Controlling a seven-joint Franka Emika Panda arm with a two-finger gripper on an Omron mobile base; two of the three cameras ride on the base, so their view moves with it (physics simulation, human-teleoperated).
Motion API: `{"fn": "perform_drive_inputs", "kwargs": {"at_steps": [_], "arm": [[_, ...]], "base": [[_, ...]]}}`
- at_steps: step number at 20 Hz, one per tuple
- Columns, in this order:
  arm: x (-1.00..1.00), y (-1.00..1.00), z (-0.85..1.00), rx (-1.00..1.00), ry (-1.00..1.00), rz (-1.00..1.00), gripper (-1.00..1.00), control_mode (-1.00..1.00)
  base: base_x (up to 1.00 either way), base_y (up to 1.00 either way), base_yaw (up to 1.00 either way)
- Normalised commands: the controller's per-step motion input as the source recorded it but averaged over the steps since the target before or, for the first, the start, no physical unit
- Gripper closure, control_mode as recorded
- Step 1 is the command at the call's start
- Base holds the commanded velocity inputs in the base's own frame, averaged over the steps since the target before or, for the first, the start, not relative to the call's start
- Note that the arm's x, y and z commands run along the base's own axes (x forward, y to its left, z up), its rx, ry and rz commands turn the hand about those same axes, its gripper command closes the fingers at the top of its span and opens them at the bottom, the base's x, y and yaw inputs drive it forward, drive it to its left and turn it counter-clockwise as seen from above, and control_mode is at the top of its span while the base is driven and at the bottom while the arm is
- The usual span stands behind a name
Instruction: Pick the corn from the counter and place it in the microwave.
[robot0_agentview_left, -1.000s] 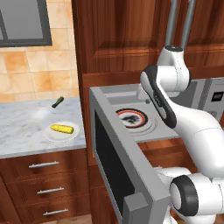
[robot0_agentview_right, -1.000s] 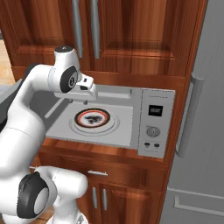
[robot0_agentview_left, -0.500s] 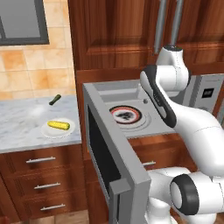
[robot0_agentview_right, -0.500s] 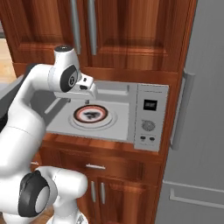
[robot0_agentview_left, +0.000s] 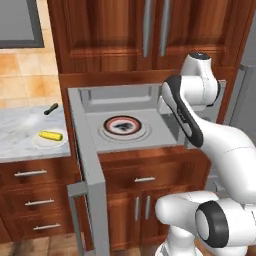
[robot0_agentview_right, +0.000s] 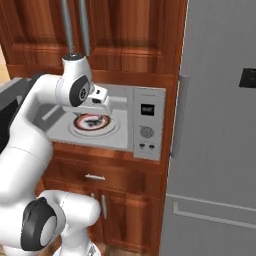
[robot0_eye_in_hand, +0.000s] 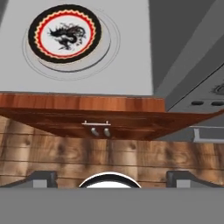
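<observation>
Looking near: tool (robot0_agentview_right: 102, 97) hangs at the microwave mouth; its fingers are apart.
Microwave (robot0_agentview_left: 90, 102): door (robot0_agentview_left: 92, 175) swung wide toward me; turntable plate (robot0_eye_in_hand: 64, 33) bare, with a black dragon figure inside a red and black rim.
Button panel (robot0_agentview_right: 148, 122): dark display, no writing I can read.
Corn (robot0_agentview_left: 51, 135): far left, lying on a white plate (robot0_agentview_left: 40, 142) on the counter (robot0_agentview_left: 20, 127).
Green vegetable (robot0_agentview_left: 51, 108): farther back.
</observation>
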Motion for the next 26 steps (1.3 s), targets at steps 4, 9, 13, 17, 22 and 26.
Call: {"fn": "perform_drive_inputs", "kwargs": {"at_steps": [4,9,13,17,22,26], "arm": [[0.0,0.0,0.0,0.0,0.0,0.0,-1.0,1.0],[0.0,0.0,0.0,0.0,0.0,0.0,-1.0,1.0],[0.0,0.0,0.0,0.0,0.0,0.0,-1.0,1.0],[0.0,0.0,0.0,0.0,0.0,0.0,-1.0,1.0],[0.0,0.0,0.0,0.0,0.0,0.0,-1.0,1.0],[0.0,0.0,0.0,0.0,0.0,0.0,-1.0,1.0]], "base": [[-0.41,-0.6,0.32],[-0.72,-0.82,0.56],[-0.67,-0.35,0.72],[-0.51,-0.03,0.8],[-0.39,0.0,0.85],[-0.49,-0.02,0.8]]}}
